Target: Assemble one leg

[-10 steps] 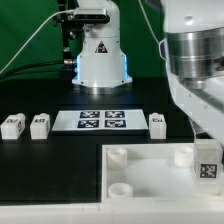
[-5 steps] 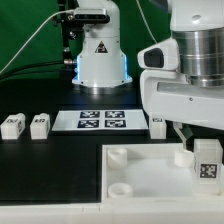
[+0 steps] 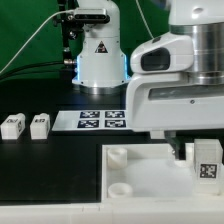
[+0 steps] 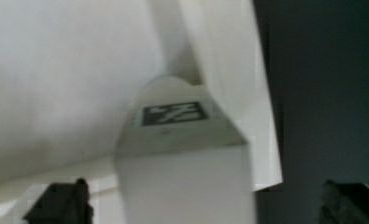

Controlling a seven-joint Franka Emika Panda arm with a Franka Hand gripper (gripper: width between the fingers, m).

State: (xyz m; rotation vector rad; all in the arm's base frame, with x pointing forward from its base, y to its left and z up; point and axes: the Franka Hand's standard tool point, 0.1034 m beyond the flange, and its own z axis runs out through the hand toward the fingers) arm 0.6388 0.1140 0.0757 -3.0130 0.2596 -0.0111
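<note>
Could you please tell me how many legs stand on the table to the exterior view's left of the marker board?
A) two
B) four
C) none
A: a leg and a second leg stand side by side there, apart from the marker board.

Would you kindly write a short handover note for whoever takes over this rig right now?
Gripper open, empty, low over the tray beside the first leg, which stands at the exterior view's right.
Second leg and third leg sit left of the marker board in that view.
Done: nothing visibly fixed.
Left: probably grasp the first leg, seat it in a socket.
</note>
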